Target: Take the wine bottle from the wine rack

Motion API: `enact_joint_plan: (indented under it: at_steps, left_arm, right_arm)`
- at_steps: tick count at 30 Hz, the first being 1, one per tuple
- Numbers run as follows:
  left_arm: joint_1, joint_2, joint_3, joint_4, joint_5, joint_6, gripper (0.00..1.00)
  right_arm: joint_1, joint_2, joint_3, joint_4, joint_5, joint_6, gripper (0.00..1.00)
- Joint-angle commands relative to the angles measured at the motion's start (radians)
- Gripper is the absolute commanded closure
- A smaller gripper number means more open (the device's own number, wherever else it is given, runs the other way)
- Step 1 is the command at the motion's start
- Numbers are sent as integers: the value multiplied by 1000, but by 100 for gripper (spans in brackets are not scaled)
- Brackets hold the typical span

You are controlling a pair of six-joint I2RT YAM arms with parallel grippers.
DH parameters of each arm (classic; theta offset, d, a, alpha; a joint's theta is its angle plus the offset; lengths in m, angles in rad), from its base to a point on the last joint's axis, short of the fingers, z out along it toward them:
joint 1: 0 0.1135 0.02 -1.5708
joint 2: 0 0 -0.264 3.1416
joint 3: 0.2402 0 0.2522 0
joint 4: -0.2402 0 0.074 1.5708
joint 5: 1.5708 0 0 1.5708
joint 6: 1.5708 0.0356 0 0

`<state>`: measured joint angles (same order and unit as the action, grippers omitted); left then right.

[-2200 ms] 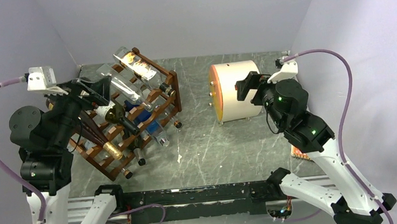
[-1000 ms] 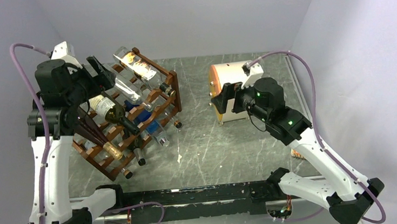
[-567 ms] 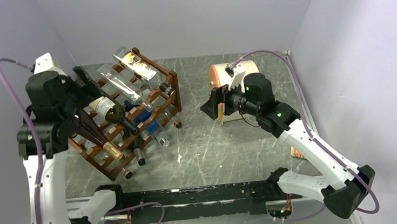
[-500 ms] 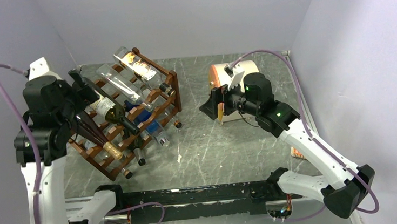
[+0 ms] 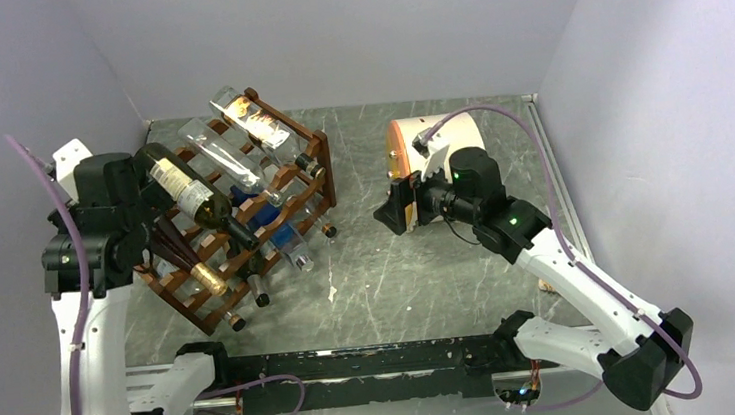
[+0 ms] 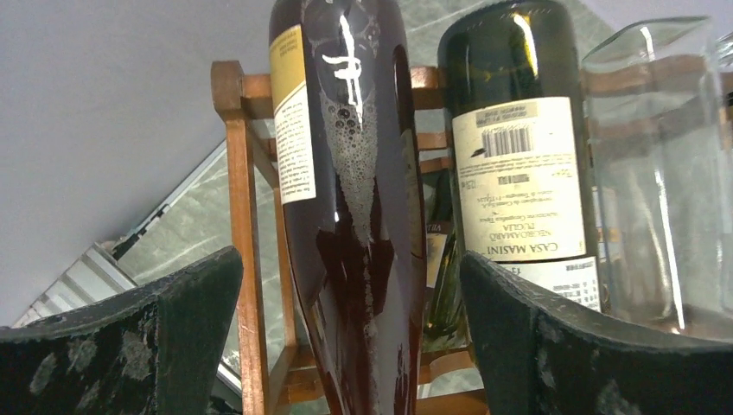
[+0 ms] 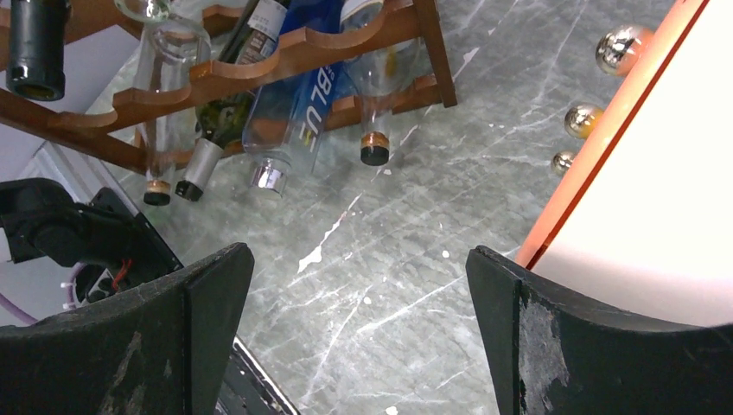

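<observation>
The reddish-brown wine rack stands tilted at the left of the table with several bottles in it. A dark red wine bottle lies in the rack, base toward my left wrist camera. My left gripper is open, one finger on each side of that bottle, with a gap on both sides. In the top view the left arm hides this gripper behind the rack's left end. A green labelled bottle lies beside it. My right gripper hangs open over bare table, right of the rack.
A cream drum with an orange rim stands just behind the right gripper, also at the right of the right wrist view. Clear bottles and a blue one fill other rack slots. Grey walls close in left, right and behind.
The left arm has swung down behind the rack's left end and its jaws have stayed wide open, now around the dark bottle. The right arm has moved left and lower, away from the drum.
</observation>
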<state>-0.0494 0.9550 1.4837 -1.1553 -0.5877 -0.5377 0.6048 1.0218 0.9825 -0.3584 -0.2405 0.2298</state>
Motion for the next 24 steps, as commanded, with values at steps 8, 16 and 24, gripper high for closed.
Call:
enact_joint_plan:
  at_steps: [8, 16, 24]
  left_arm:
    - [11, 32, -110, 64, -42, -99, 1]
    - [105, 10, -207, 181, 50, -56, 4]
    - [187, 18, -267, 249, 140, -51, 1]
  right_arm:
    - [-4, -36, -35, 38, -23, -19, 0]
    - [-5, -32, -48, 44, -17, -17, 0]
    - [-4, -11, -48, 46, -15, -18, 0]
